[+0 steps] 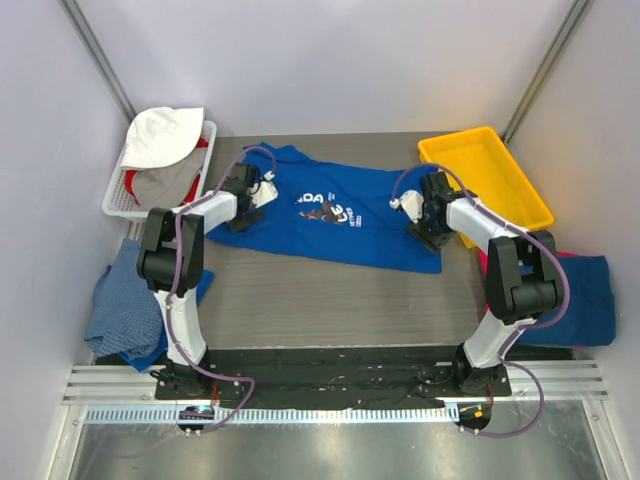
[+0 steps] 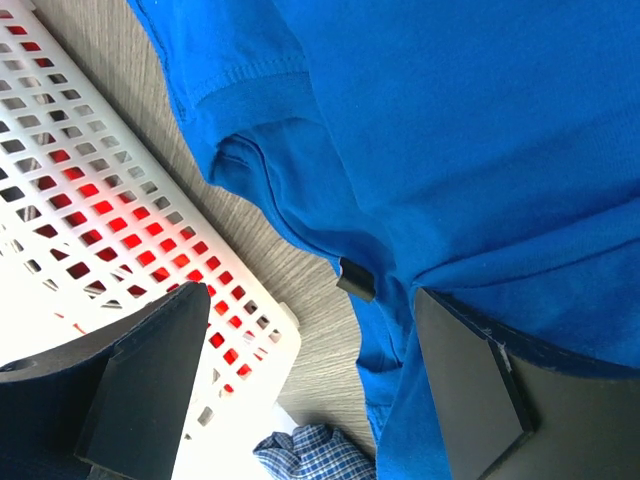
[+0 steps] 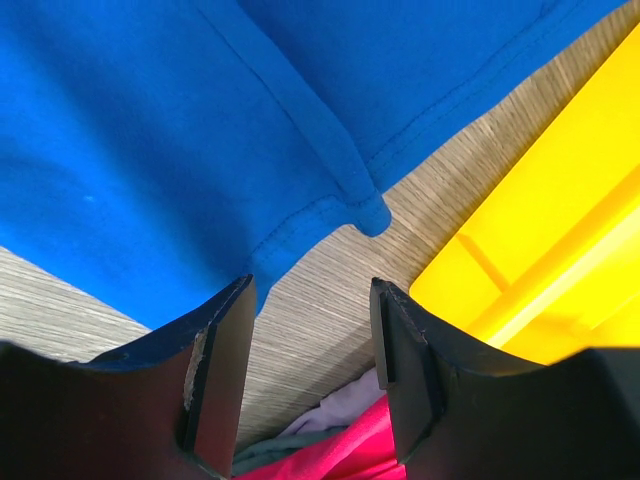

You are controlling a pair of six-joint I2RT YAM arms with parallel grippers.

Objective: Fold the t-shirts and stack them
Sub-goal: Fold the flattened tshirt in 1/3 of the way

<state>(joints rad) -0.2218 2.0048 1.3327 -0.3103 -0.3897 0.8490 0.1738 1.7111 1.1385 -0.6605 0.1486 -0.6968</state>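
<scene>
Left gripper (image 2: 308,295) and right gripper (image 3: 310,290) hang with jaws apart, empty, over the blue t-shirt (image 1: 350,225) edges. If I close shallow, the hem likely slips out and bunches.

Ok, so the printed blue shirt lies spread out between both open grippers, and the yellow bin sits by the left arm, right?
Not quite. The yellow bin sits by the right arm, not the left; the top external view shows it. The rest holds: the printed blue shirt lies spread out between the open left gripper and right gripper.
</scene>
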